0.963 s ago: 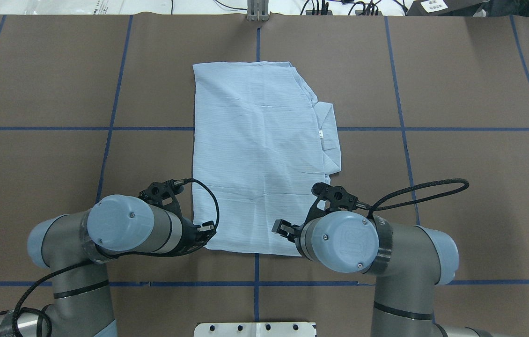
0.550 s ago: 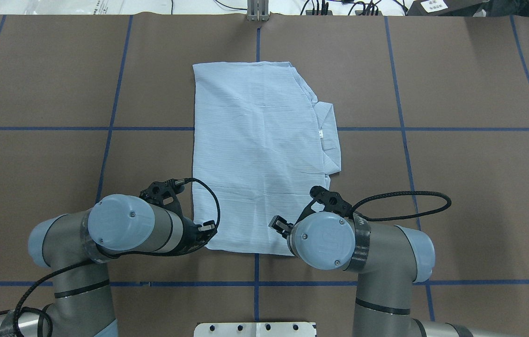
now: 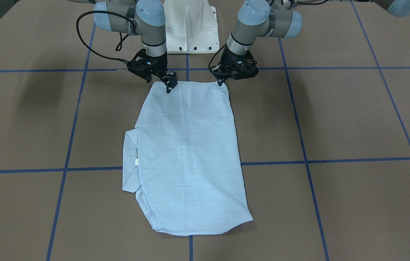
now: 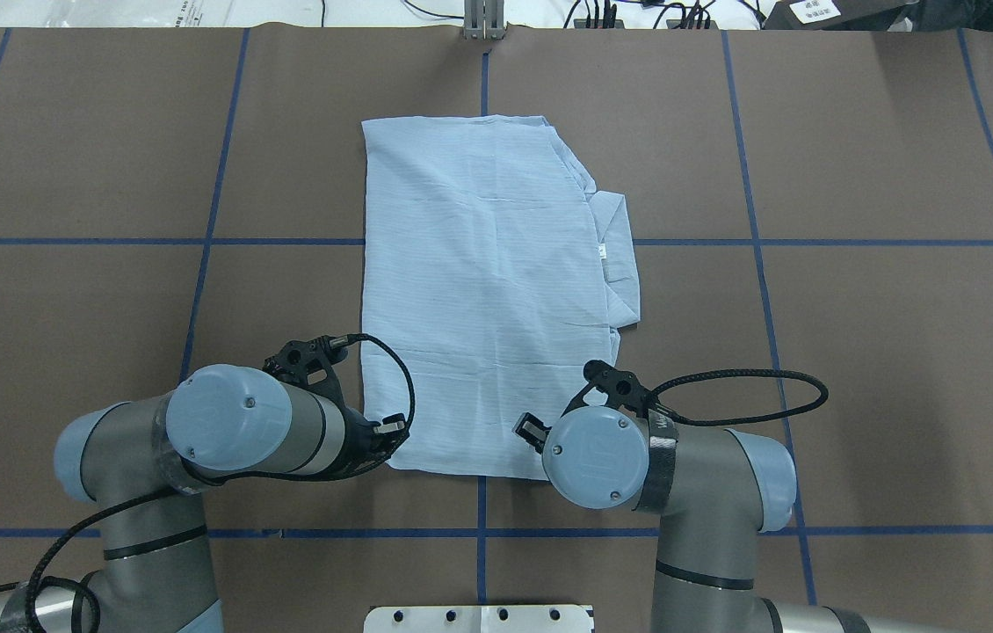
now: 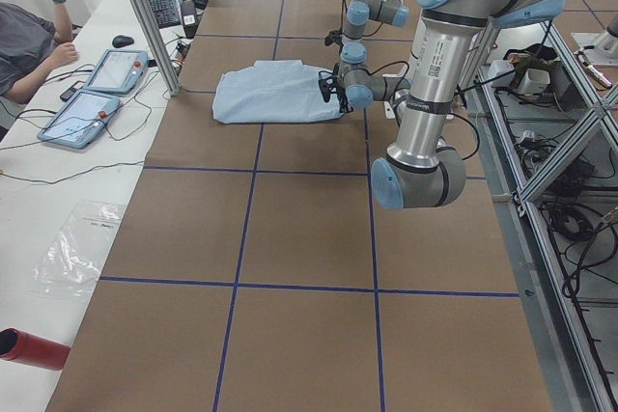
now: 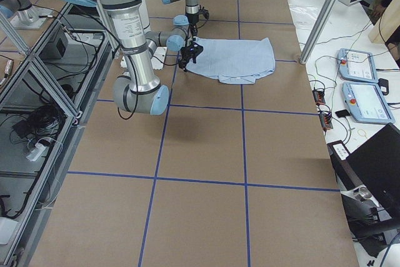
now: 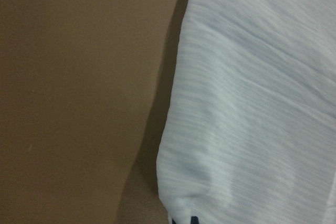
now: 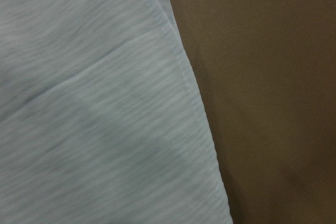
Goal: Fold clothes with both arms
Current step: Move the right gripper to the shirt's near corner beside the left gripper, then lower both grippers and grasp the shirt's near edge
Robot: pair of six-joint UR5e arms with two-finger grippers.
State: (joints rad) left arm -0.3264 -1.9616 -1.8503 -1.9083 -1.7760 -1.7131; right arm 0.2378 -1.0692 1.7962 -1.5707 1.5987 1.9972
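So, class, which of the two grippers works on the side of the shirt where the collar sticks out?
The right gripper: the collar juts from the shirt on its side. The left gripper is at the plain edge.

Bright, even light comes from above; soft shadows lie on the tabletop (image 3: pixel 335 116). Wrist views are blurred and dimmer, a shadow edging the shirt (image 7: pixel 252 103).

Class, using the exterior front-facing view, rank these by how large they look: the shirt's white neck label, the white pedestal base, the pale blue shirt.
Largest: the shirt.
Next: the white pedestal base, though the frame's top edge cuts it off.
Smallest: the neck label.
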